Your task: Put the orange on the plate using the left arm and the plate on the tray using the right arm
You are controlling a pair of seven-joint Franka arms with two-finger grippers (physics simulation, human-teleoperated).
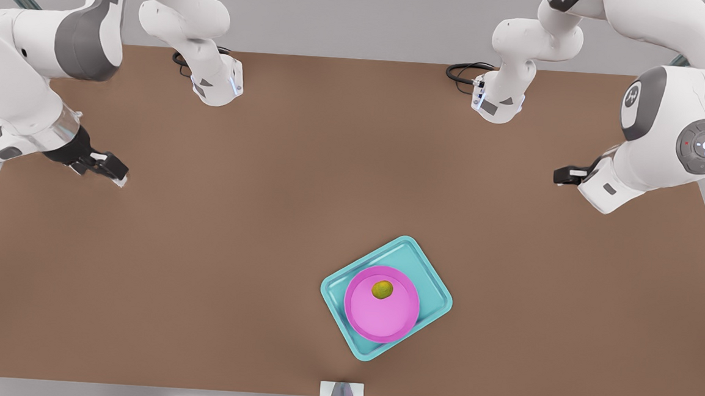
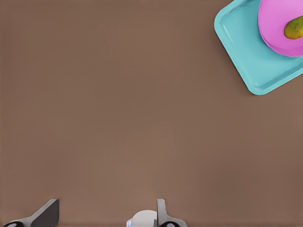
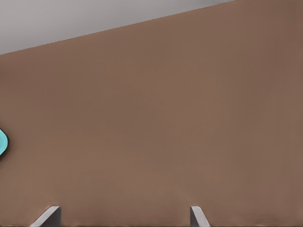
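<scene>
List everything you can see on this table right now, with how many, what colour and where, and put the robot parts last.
orange: one, yellow-green, on the plate, toward its far side.
plate: one, pink, on the tray.
tray: one, teal, on the table, near its front edge.
table: one, brown, under everything.
cables: two black loops, by the arm bases at the table's far edge.
left gripper: one, black, open, at the front view's left, away from the tray, holding nothing.
right gripper: one, black, open, at the front view's right, away from the tray, holding nothing.
</scene>
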